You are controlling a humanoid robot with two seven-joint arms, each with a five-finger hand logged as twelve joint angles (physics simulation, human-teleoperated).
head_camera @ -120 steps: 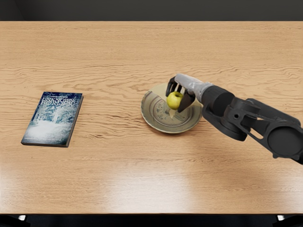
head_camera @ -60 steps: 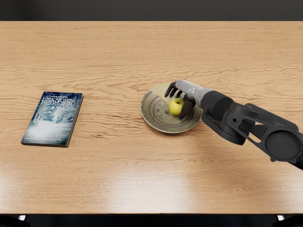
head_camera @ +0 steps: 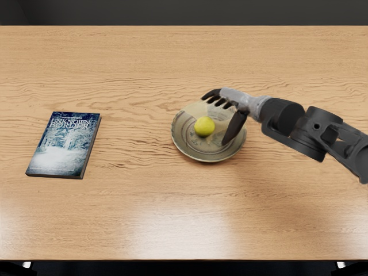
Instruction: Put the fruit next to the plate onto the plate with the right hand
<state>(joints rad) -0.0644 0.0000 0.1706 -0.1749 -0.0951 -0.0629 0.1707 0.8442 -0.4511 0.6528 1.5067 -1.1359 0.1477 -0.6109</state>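
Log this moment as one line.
right hand: open, over plate | fruit: lying on plate, ungrasped | book: well apart from plate | left hand: out of view

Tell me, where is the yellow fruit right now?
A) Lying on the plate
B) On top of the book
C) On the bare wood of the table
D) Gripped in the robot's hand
A: the fruit lies on the plate, while the right hand is next to it with its fingers spread, not closed around it.

yellow-green fruit rests on the round plate.
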